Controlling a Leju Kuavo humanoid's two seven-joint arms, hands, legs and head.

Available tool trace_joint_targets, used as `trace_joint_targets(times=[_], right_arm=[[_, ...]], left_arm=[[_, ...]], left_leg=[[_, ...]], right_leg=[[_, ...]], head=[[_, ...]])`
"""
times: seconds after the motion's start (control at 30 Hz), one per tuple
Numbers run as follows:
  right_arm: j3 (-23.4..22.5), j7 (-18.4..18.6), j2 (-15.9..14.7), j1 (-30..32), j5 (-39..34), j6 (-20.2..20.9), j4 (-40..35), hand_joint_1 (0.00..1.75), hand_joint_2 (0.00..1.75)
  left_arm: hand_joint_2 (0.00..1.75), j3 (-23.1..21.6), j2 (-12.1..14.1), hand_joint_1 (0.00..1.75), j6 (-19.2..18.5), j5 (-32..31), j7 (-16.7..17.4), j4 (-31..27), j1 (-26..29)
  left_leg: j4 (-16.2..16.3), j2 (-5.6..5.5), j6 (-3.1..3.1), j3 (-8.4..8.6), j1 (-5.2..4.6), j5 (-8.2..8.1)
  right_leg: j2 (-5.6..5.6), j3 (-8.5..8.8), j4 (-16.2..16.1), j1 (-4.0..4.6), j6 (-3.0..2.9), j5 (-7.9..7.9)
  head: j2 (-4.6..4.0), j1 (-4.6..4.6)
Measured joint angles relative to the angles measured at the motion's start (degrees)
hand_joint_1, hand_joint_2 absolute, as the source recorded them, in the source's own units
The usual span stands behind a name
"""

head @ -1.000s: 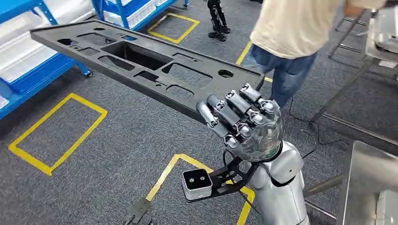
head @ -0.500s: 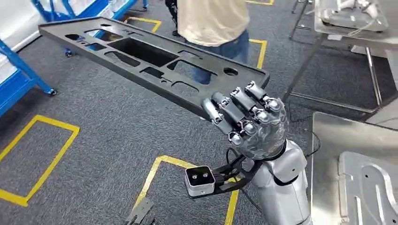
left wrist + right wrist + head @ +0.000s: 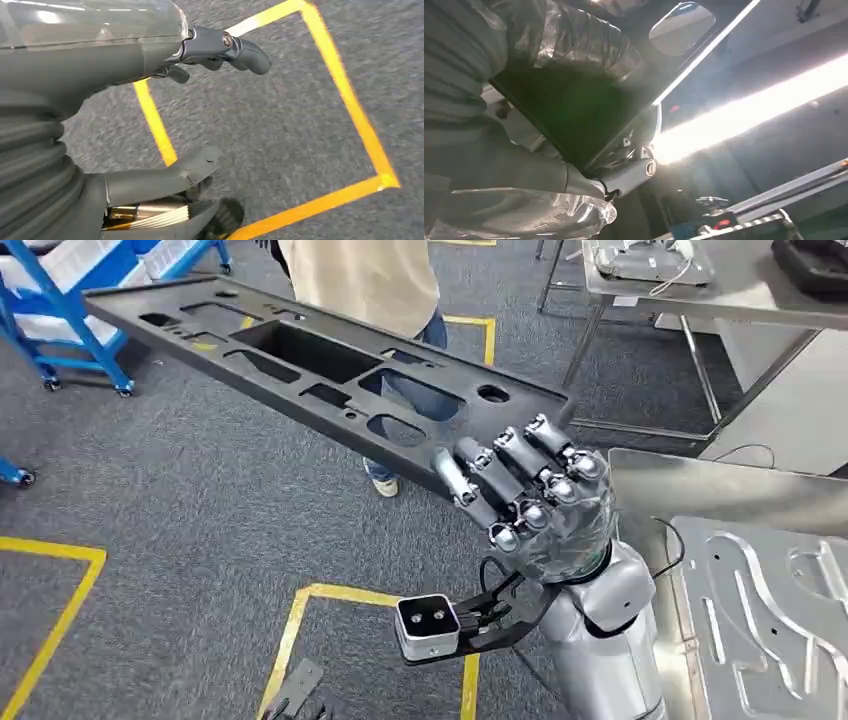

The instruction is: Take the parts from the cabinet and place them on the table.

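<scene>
Swinging rightward, the view now brings the metal table (image 3: 640, 475) beside the right hand (image 3: 530, 505), which clamps the black panel's (image 3: 300, 360) near end; keep it level, left hand (image 3: 215, 50) loose, empty.

The camera has swung right: the blue shelving (image 3: 60, 310) slid off left, and the metal table (image 3: 700, 490) came in at right

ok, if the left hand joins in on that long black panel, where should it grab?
Probably the near long edge of the black panel, left of the right hand, coming from below. It is long, flat and held at one end, so the far end overhangs unsupported.
</scene>
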Motion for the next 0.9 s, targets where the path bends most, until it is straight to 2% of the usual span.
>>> trace_joint_targets(times=[0.03,0.07,0.1,0.13,0.17,0.2,0.23,0.27,0.3,0.4,0.43,0.47,0.5,0.57,0.6,0.63,0.67,0.7,0.73,0.77,0.8,0.83,0.9], right_arm=[[0.0,0.1,0.0,0.0,0.0,0.0,0.0,1.75,1.75],[0.0,0.2,-0.1,0.1,0.0,0.0,0.0,1.75,1.75],[0.0,0.2,-0.2,0.1,0.0,0.0,0.0,1.75,1.75],[0.0,0.3,-0.3,0.1,0.0,0.0,0.0,1.75,1.75],[0.0,0.4,-0.4,0.1,0.0,0.0,0.0,1.75,1.75],[0.0,0.5,-0.4,0.1,0.0,0.0,0.0,1.75,1.75],[0.0,0.5,-0.5,0.1,0.0,0.0,0.0,1.75,1.75],[0.0,0.5,-0.5,0.0,0.0,0.0,0.0,1.75,1.75],[0.0,0.5,-0.5,-0.1,0.1,0.0,0.0,1.75,1.75],[0.0,0.7,-0.5,-0.1,0.0,0.0,0.0,1.75,1.75],[0.0,0.7,-0.5,-0.1,0.1,0.0,0.0,1.75,1.75],[0.0,0.7,-0.6,-0.2,0.1,0.0,0.0,1.75,1.75],[0.0,0.7,-0.5,-0.2,0.1,0.0,0.0,1.75,1.75],[0.1,0.7,-0.6,-0.2,0.1,0.0,0.0,1.75,1.75],[0.1,0.7,-0.6,-0.2,0.1,0.0,0.0,1.75,1.75],[0.1,0.8,-0.6,-0.1,0.1,0.0,0.0,1.75,1.75],[0.1,0.9,-0.6,0.0,0.1,0.0,0.0,1.75,1.75],[0.1,1.0,-0.6,0.0,0.2,0.0,0.0,1.75,1.75],[0.2,1.0,-0.6,-0.1,0.2,0.0,0.0,1.75,1.75],[0.2,1.0,-0.6,-0.1,0.2,0.0,0.0,1.75,1.75],[0.2,1.1,-0.6,-0.2,0.2,0.0,0.0,1.75,1.75],[0.3,1.2,-0.6,-0.3,0.3,0.0,0.1,1.75,1.75],[0.4,1.2,-0.7,-0.1,0.4,0.0,0.2,1.75,1.75]], left_arm=[[1.75,0.0,0.0,0.0,0.0,0.0,0.0,0.0,0.1],[1.75,0.0,0.1,0.0,0.0,0.0,0.0,0.0,0.3],[1.75,0.0,0.1,0.0,0.0,0.0,0.0,0.0,0.4],[1.75,0.0,0.1,0.0,0.0,-0.1,0.0,0.0,0.4],[1.75,0.0,0.1,0.0,0.0,-0.1,0.0,0.0,0.3],[1.75,0.0,0.1,0.0,0.0,-0.1,0.0,0.0,0.2],[1.75,0.0,0.1,0.0,0.0,-0.1,0.0,0.0,0.1],[1.75,0.0,0.1,0.0,0.0,-0.1,0.0,0.0,0.1],[1.75,0.0,0.1,0.0,0.1,-0.1,0.0,0.0,0.0],[1.75,0.0,0.0,0.0,0.0,-0.2,0.1,0.0,0.0],[1.75,0.0,0.0,0.0,0.0,-0.2,0.1,0.0,-0.1],[1.75,0.0,0.1,0.0,0.0,-0.2,0.1,0.0,-0.2],[1.75,0.0,0.1,0.0,0.1,-0.2,0.1,0.0,-0.2],[1.75,0.1,0.1,0.0,0.0,-0.2,0.2,0.0,0.1],[1.75,0.1,0.1,0.0,0.0,-0.2,0.3,0.0,0.3],[1.75,0.1,0.1,0.0,0.0,-0.3,0.3,0.0,0.4],[1.75,0.1,0.2,0.0,0.0,-0.4,0.3,0.0,0.4],[1.75,0.1,0.2,0.0,0.0,-0.4,0.3,0.0,0.3],[1.75,0.1,0.2,0.0,0.0,-0.4,0.3,0.0,0.3],[1.75,0.1,0.2,0.0,0.0,-0.5,0.3,0.0,0.3],[1.75,0.1,0.2,0.0,0.0,-0.6,0.3,0.0,0.3],[1.75,0.1,0.2,0.0,0.0,-0.8,0.3,0.0,0.3],[1.75,0.1,0.2,0.0,0.0,-0.9,0.4,0.0,0.6]], left_leg=[[0.0,0.78,0.03,-0.09,-0.13,-0.01],[0.1,1.62,0.05,-0.15,-0.23,-0.02],[0.1,2.31,0.09,-0.21,-0.26,-0.05],[0.1,3.15,0.09,-0.28,-0.28,-0.07],[0.3,3.96,0.08,-0.32,-0.31,-0.14],[0.5,4.64,0.04,-0.28,-0.32,-0.29],[0.6,5.16,-0.16,-0.21,-0.34,-0.49],[0.7,5.66,-0.43,-0.23,-0.53,-0.68],[1.2,6.08,-0.77,-0.36,-0.98,-0.91],[1.0,7.92,-1.33,-0.01,-1.06,-1.01],[1.1,7.93,-1.75,-0.04,-0.94,-1.42],[2.2,5.21,-2.15,-0.34,-0.52,-2.53],[5.3,3.02,-2.32,-1.54,-0.46,-4.75],[13.4,1.73,-2.6,-5.11,-0.35,-8.67],[17.0,1.48,-2.68,-6.83,-0.35,-9.69],[18.0,1.44,-2.68,-7.37,-0.35,-9.14],[16.3,1.43,-2.59,-6.77,-0.34,-7.4],[12.5,1.23,-2.46,-5.13,-0.3,-4.72],[7.8,0.55,-2.27,-3.07,-0.24,-1.96],[3.2,-1.62,-1.97,-1.38,-0.05,-0.38],[2.9,-4.87,-1.82,-1.05,0.19,-0.91],[1.8,-4.56,-1.77,-0.64,0.17,-1.06],[1.9,-3.36,-1.57,-0.88,-0.21,-1.06]], right_leg=[[-0.83,-1.99,4.6,-0.07,0.08,-2.44],[-1.1,-3.65,8.5,-0.11,0.16,-4.08],[-1.25,-4.54,10.6,-0.14,0.23,-4.65],[-1.36,-4.49,10.9,-0.14,0.31,-4.17],[-1.55,-2.8,8.1,-0.13,0.25,-2.18],[-1.98,-0.21,3.7,-0.09,0.08,0.1],[-3.08,2.6,-1.1,0.0,-0.2,2.11],[-5.48,4.11,-4.3,0.42,-0.52,1.66],[-5.42,4.22,-5.0,0.95,-0.96,1.91],[-3.52,3.74,-4.8,0.87,-1.65,2.03],[-2.89,3.99,-5.2,0.56,-2.17,2.37],[-2.44,4.01,-5.4,0.4,-2.44,2.54],[-1.97,3.95,-5.4,0.23,-2.68,2.64],[-0.69,3.88,-5.4,0.25,-2.92,2.73],[0.11,3.85,-5.3,0.28,-2.93,2.73],[0.87,3.85,-5.2,0.28,-2.93,2.74],[1.59,3.85,-5.1,0.27,-2.93,2.73],[2.44,3.86,-5.0,0.25,-2.91,2.73],[3.15,3.86,-4.8,0.24,-2.86,2.69],[3.83,3.78,-4.7,0.17,-2.7,2.59],[4.45,3.3,-4.5,0.33,-2.34,2.74],[5.23,2.72,-4.3,0.07,-2.05,2.93],[6.5,2.19,-4.7,-0.41,-1.06,3.6]], head=[[0.0,0.04],[0.0,0.02],[0.0,0.04],[0.0,0.02],[0.0,0.02],[0.0,0.04],[0.0,0.02],[0.0,0.02],[0.0,-0.02],[0.0,0.0],[0.0,-0.02],[0.0,0.0],[0.0,-0.06],[0.0,-0.02],[0.0,-0.02],[0.0,-0.02],[0.0,-0.02],[0.0,-0.02],[0.0,-0.02],[0.0,0.0],[0.0,0.02],[0.0,-0.06],[0.0,-0.07]])
